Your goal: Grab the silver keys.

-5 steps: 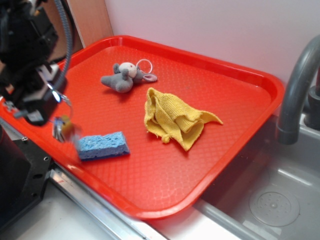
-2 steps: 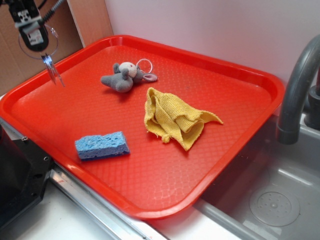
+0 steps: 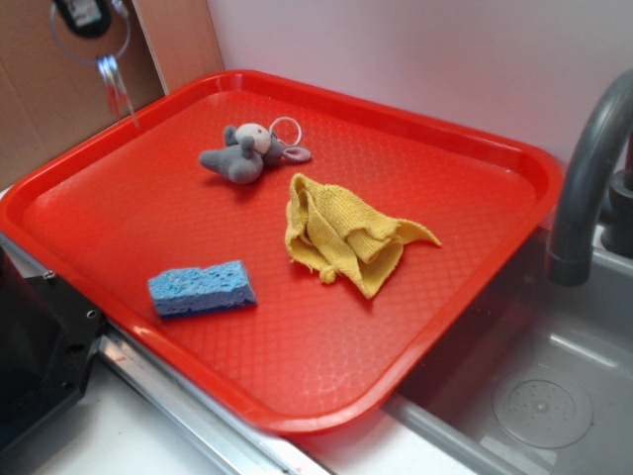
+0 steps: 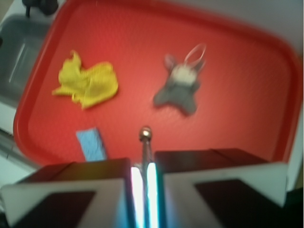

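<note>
I'm looking at one big red plastic tray [image 3: 465,228], rounded corners, raised rim, a fine pebbled pattern across its floor. Beside it on the exterior view sits a grey metal sink basin [image 3: 534,396] with a round drain, and one dull grey curved faucet pipe [image 3: 584,178] rises over it. On the tray, one yellow knitted cloth [image 3: 341,233] lies crumpled in soft folds near the middle. One blue sponge [image 3: 201,287], a porous rectangular block, lies flat toward the near edge, well apart from the cloth. One grey plush mouse [image 3: 242,153] with a pale face and a thin white ring lies toward the far side. My gripper [image 4: 143,180] fills the bottom of the wrist view: two blocky fingers, dark with pale edges, pressed nearly together with only a bright sliver between them, clamped on the silver keys [image 3: 112,77]. In the exterior view only its lower tip shows at the top left corner, with a thin wire ring looping under it and the flat silvery keys dangling below, lifted clear of the tray, above its far left rim. They're blurred, so I can't count the keys. From the wrist, a thin metal piece with a rounded end pokes out between the fingers, over the tray.
</note>
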Robot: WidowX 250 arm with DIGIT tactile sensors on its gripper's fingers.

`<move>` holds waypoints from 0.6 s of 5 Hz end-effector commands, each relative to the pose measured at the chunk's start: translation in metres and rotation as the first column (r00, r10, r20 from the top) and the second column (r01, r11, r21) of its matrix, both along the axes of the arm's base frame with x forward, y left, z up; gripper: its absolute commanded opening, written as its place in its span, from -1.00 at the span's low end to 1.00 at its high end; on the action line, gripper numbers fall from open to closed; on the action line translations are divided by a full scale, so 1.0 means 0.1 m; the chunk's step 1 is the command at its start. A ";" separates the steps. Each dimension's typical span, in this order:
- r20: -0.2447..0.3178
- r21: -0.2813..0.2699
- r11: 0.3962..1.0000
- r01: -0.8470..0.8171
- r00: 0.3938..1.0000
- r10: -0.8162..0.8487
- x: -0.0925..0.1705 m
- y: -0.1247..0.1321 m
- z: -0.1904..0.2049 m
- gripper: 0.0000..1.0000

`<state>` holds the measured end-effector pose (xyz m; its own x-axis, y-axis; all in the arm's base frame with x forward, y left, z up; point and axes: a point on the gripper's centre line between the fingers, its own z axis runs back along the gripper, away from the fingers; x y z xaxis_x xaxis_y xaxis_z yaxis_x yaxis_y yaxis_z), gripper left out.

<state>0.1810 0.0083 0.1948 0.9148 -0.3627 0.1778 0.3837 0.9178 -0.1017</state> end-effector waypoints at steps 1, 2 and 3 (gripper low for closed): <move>0.033 0.062 0.998 0.013 0.999 -0.015 0.03 -0.28 0.29 -1.00; 0.013 0.052 0.999 -0.012 1.000 0.011 0.02 -0.28 0.23 -1.00; -0.005 0.027 0.999 -0.019 1.000 0.019 0.00 -0.27 0.19 -1.00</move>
